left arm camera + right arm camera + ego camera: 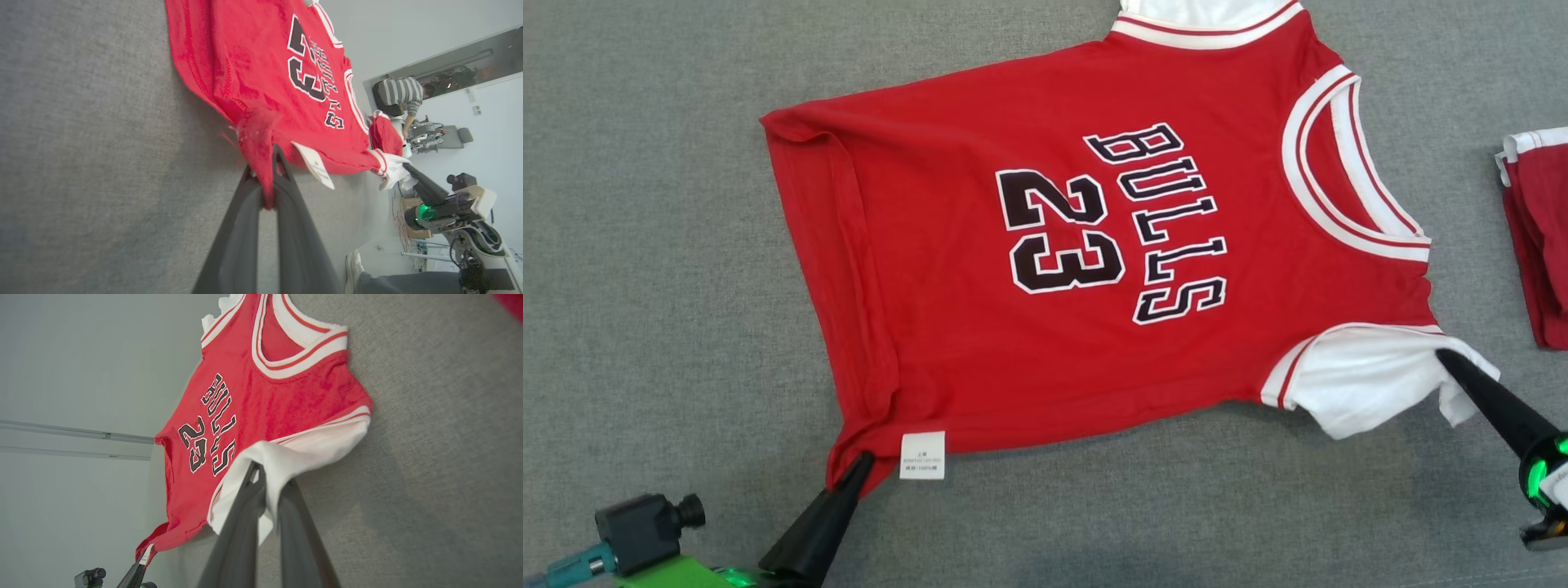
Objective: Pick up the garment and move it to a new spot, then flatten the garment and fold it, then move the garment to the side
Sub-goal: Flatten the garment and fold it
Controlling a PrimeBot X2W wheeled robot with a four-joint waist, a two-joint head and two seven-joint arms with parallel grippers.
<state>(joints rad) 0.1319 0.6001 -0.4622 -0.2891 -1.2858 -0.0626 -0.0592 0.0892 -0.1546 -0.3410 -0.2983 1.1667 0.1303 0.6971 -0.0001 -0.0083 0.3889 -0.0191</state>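
The garment [1045, 269] is a red jersey with white sleeves, black "BULLS" and "23" lettering, spread face up on the grey surface, collar toward the right of the head view. My left gripper [864, 464] is shut on its near hem corner beside the white label; in the left wrist view red cloth [265, 163] is pinched between the fingers. My right gripper [1445, 358] is shut on the near white sleeve [1372, 380], and the right wrist view shows white fabric [282, 465] clamped between the dark fingers. The garment [245, 412] lies fairly flat with a folded-over hem edge.
A second red and white garment [1535, 237] lies folded at the right edge of the grey cloth-covered table [645, 245]. In the left wrist view a person in a striped top [402, 96] stands beyond the table, and another person's leg and shoe [355, 269] show nearby.
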